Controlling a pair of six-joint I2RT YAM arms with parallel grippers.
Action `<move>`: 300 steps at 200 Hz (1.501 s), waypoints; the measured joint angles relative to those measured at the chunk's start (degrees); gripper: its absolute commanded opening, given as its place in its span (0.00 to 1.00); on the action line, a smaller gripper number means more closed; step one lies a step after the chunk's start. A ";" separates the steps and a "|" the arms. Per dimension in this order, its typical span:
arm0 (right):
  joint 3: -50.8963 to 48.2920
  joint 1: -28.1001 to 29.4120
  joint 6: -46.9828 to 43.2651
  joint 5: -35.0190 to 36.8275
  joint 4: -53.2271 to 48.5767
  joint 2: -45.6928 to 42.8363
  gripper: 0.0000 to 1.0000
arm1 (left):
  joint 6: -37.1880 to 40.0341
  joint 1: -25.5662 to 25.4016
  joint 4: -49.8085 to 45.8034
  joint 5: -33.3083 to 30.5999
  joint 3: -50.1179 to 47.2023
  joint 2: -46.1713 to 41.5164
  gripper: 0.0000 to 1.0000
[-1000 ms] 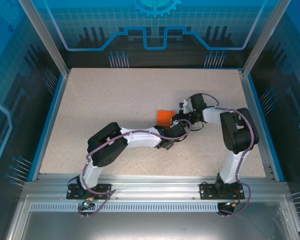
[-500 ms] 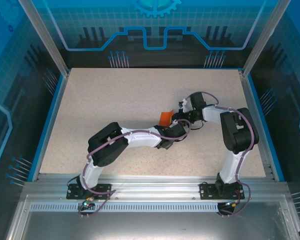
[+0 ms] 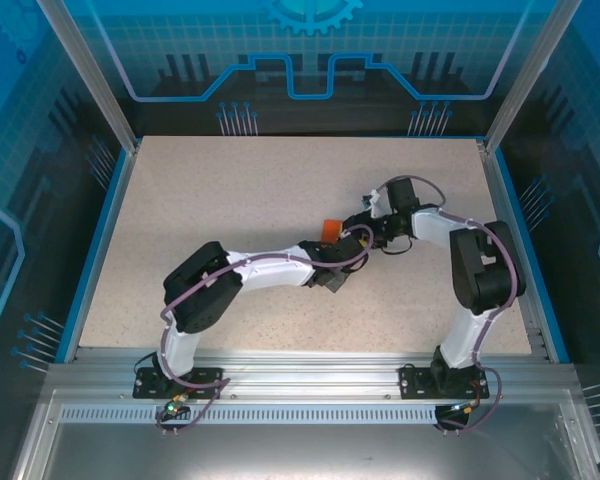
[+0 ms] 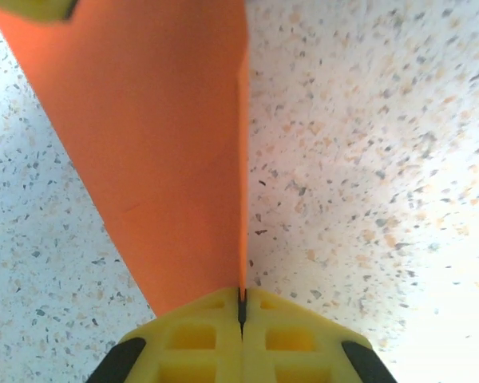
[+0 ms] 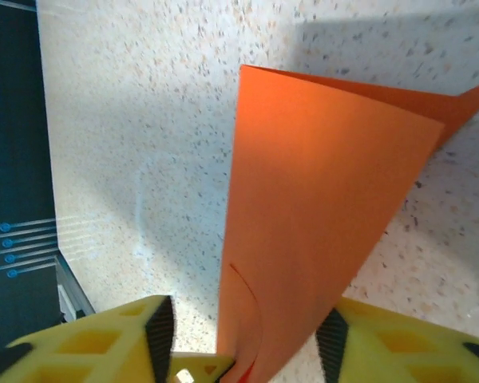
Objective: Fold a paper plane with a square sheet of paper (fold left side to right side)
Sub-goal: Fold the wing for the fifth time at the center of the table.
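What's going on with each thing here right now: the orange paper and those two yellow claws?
Sheet of paper: bent over on itself, raised up, not lying flat.
Left gripper: shut, pinching the paper's edge.
Right gripper: open, the paper standing between its fingers, not clamped.

We identify one supporting surface: a table (image 3: 230, 200) with a pale, speckled top, a blue rim (image 3: 101, 240) along its left, far and right sides, and a metal rail (image 3: 300, 370) at the near edge. The folded square sheet of paper (image 3: 330, 228) sits right of centre. We cannot tell whether any edge rests on the tabletop.
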 measured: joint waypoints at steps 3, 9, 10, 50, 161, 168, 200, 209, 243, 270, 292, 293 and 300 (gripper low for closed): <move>-0.17 -0.22 -0.37 0.02 0.09 -0.48 0.69 | -0.17 0.31 0.00 0.59 0.00 -0.15 0.00; -0.61 -0.76 -0.33 0.02 0.09 -1.53 0.74 | -0.48 1.11 0.04 1.99 0.00 -0.39 0.00; -0.76 -0.90 -0.39 0.02 0.13 -1.77 0.76 | -0.52 1.20 0.04 2.14 0.00 -0.42 0.00; -5.31 -3.76 -0.33 1.05 0.31 -7.26 0.83 | -3.39 5.66 0.70 11.82 -0.09 -0.61 0.00; -12.22 -3.26 1.22 -0.31 6.54 -3.93 0.69 | -14.97 14.03 12.00 34.23 -5.44 -0.61 0.00; -12.22 -2.78 1.33 -0.31 6.97 -3.39 0.69 | -15.93 14.62 13.14 35.30 -6.34 -0.61 0.00; -12.04 -0.50 2.14 -0.44 9.31 -2.16 0.67 | -20.92 17.42 18.62 39.89 -10.75 -0.61 0.00; -11.78 -0.02 2.40 -0.50 9.94 -1.46 0.66 | -22.29 18.01 20.15 40.96 -11.82 -0.61 0.00; -9.79 1.64 3.45 -0.46 11.21 1.25 0.61 | -26.29 19.58 25.22 44.11 -14.69 -0.66 0.00; -7.87 2.56 4.57 -0.46 13.07 2.32 0.59 | -28.52 20.15 27.63 45.86 -15.37 -0.72 0.00; -6.62 2.64 5.25 -0.46 14.43 3.10 0.57 | -29.86 20.28 29.31 46.86 -15.61 -0.98 0.00; -6.58 2.64 5.31 -0.44 14.47 3.13 0.57 | -29.86 20.31 29.40 46.90 -15.63 -0.98 0.00; -6.21 2.64 5.46 -0.44 14.69 3.41 0.56 | -30.25 20.31 29.92 47.08 -15.67 -1.03 0.00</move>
